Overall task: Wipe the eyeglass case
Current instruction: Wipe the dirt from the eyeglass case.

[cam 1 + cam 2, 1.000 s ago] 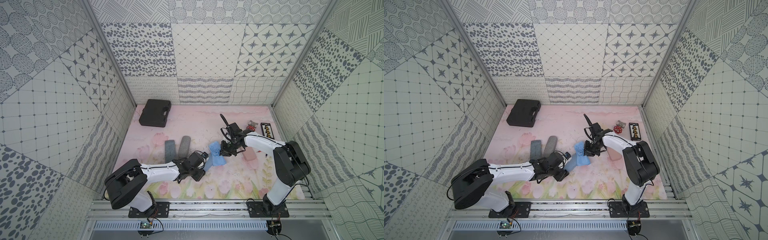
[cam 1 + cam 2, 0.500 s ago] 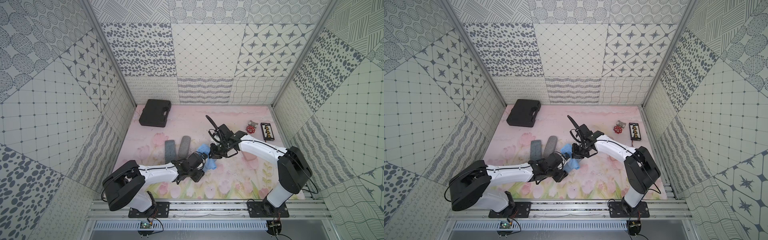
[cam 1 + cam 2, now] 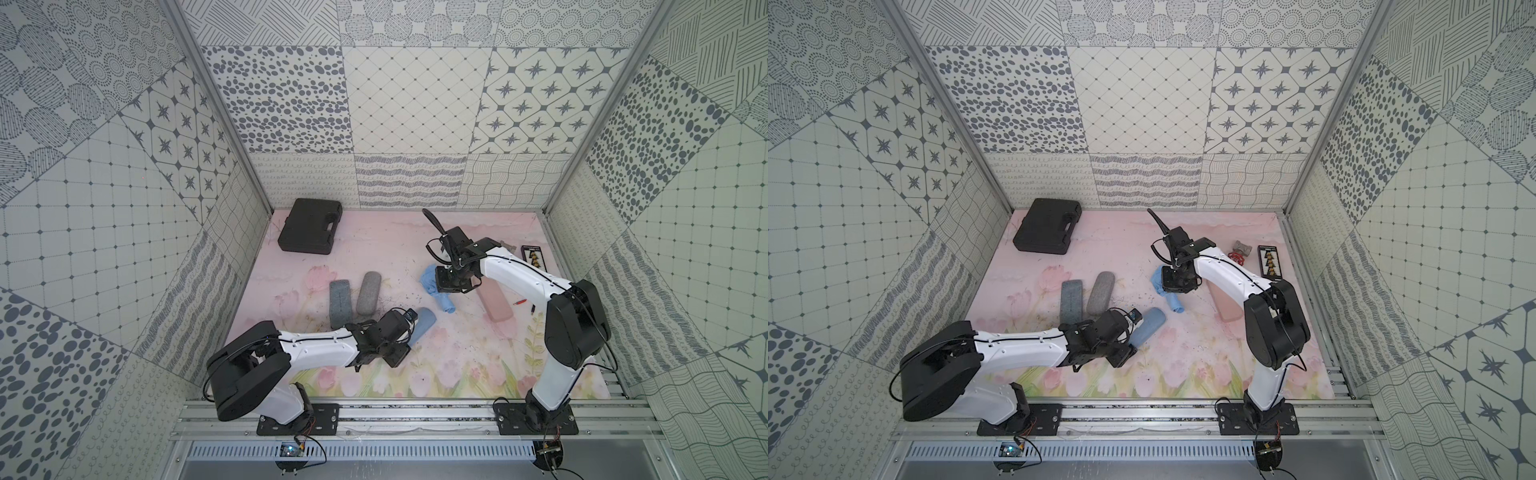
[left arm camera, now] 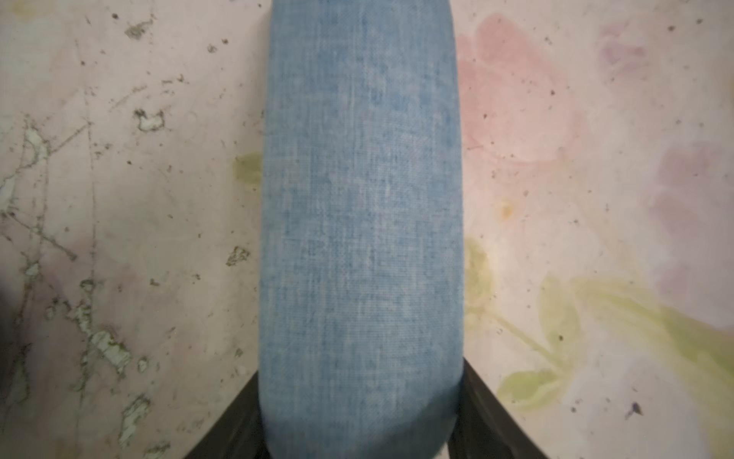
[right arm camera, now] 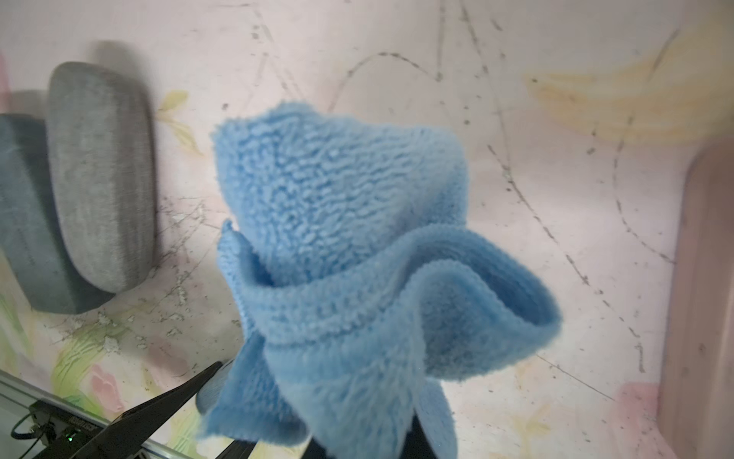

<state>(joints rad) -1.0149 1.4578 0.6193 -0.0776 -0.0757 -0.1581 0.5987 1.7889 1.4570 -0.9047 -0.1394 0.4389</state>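
Nearest the front edge is the left gripper (image 3: 405, 338), jaws closed on one end of the blue eyeglass case (image 4: 359, 222). The case points toward the middle of the tabletop (image 3: 457, 357), probably braced so that it cannot slide under a wipe. Cannot tell whether its free end rests down. Further in, well apart from the case, the right gripper (image 3: 448, 286) has its jaws clamped on a bunched blue cloth (image 5: 341, 246) with loose folds hanging. No contact, so no wiping stroke is under way. Grey cases (image 3: 368, 293) lie left of centre, and a black box (image 3: 309, 226) sits in the far left corner.
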